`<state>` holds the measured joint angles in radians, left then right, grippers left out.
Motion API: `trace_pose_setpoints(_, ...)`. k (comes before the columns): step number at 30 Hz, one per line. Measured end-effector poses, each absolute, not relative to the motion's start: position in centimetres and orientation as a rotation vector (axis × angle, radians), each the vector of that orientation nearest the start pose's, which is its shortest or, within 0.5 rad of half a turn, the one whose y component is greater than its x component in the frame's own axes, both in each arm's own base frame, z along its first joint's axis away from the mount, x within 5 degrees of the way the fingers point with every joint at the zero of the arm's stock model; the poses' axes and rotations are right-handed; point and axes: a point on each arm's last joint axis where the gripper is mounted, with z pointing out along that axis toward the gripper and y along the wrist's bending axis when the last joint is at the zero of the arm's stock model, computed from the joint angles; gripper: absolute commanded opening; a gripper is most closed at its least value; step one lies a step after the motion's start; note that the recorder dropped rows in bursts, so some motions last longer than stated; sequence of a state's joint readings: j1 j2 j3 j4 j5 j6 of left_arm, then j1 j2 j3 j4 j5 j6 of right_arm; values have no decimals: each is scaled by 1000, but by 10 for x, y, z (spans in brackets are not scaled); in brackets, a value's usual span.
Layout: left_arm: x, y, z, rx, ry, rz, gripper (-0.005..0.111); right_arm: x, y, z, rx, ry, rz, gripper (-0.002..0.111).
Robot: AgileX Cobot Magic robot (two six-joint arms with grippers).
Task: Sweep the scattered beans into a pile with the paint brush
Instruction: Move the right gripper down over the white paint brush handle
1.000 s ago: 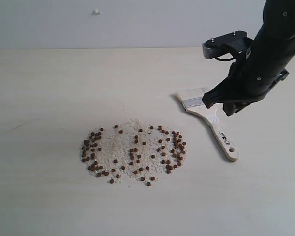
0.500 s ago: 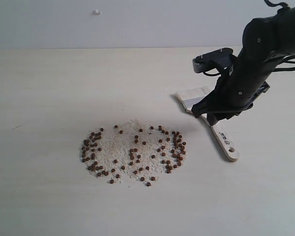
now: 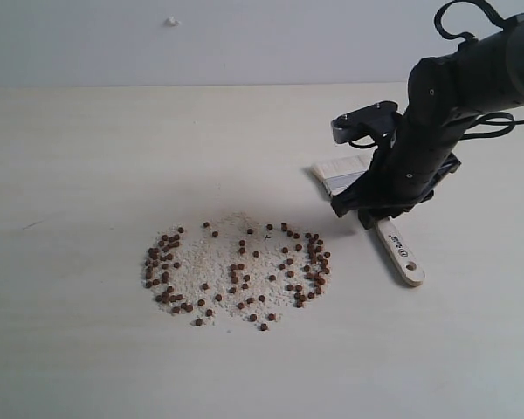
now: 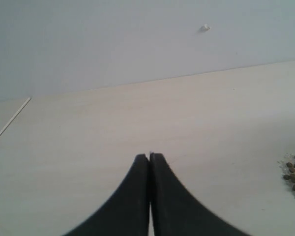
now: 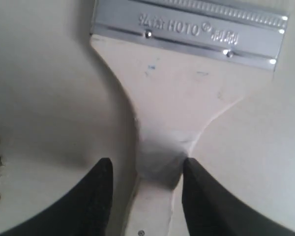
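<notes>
Grasp pending: right pincer (image 5: 146, 169) spread and empty, jaws astride narrow neck of paint brush (image 3: 393, 246) just behind ferrule (image 5: 187, 29); brush flat on counter (image 3: 87, 175) at 2 o'clock from beans (image 3: 236, 278), bristles (image 3: 336, 170) toward 11 o'clock, handle end (image 3: 410, 272) toward 5 o'clock. Left pincer (image 4: 149, 160) closed on nothing, well apart. Lower to flank wood fully, centre on neck, close squarely across handle to prevent twisting, then lift clear before approaching beans strewn over pale crumbs (image 3: 214, 257).

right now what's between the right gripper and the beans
Only bare tabletop: the exterior view shows nothing between the right gripper, open astride the paint brush handle, and the beans.
</notes>
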<state>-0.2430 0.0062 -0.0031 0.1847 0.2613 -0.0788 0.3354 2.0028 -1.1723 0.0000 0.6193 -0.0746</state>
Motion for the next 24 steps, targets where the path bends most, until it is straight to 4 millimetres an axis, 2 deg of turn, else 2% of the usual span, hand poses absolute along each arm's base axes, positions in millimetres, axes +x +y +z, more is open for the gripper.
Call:
trace_pose_setpoints(14,55,-9,191,263,1724,-64,0,357,125,127,-456,2991,43,43)
trace_pose_setpoints(24,55,-9,191,263,1724,-64,0,355,124,122,-424,3030,33,43)
